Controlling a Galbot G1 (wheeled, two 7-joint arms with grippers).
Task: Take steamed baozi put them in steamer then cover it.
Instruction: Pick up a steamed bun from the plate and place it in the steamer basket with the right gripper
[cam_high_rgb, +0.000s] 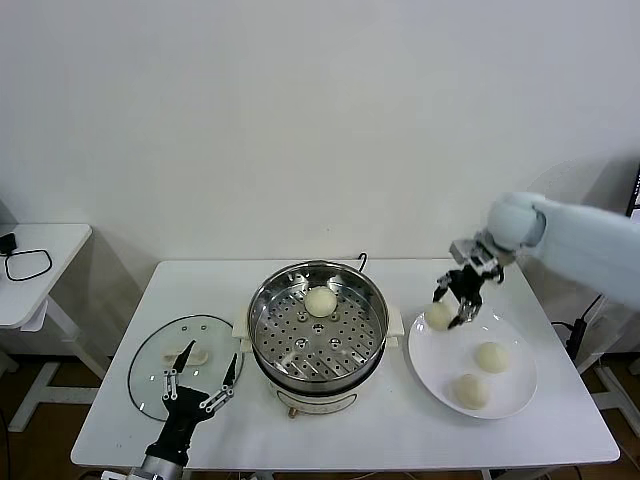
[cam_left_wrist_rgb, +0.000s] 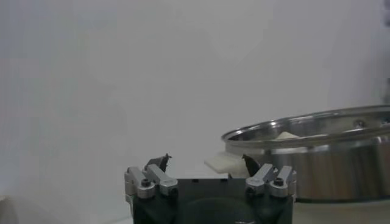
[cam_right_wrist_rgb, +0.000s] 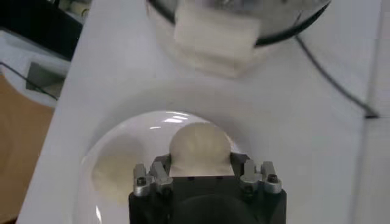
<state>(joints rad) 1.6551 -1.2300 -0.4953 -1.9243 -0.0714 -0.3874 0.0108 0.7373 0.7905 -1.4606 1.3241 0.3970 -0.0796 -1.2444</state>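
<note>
Right gripper (cam_high_rgb: 452, 305) is closed around a bun (cam_high_rgb: 438, 315) at the plate's (cam_high_rgb: 520, 395) rim nearest the steamer; the wrist view shows the bun (cam_right_wrist_rgb: 200, 146) wedged between the fingers, right over the plate (cam_right_wrist_rgb: 128, 137). Whether it has left the plate's surface cannot be told. Two more buns lie on the plate, one near the middle (cam_high_rgb: 490, 356) and one toward the front (cam_high_rgb: 470, 390), apart from each other and from the held one.

One bun (cam_high_rgb: 319, 301) already sits on the perforated tray inside the steamer (cam_high_rgb: 318, 330), toward the back wall. Steamer stands at the table's (cam_high_rgb: 400, 440) centre, just left of the plate, its cream side handle (cam_right_wrist_rgb: 213, 36) facing the plate.

Left of the steamer the glass cover (cam_high_rgb: 180, 365) lies flat on the table, handle up. Left gripper (cam_high_rgb: 200, 385) hovers over the cover's near edge with its jaws spread wide and nothing between them; its wrist view shows the steamer's wall (cam_left_wrist_rgb: 329, 164) beyond the fingertips.
</note>
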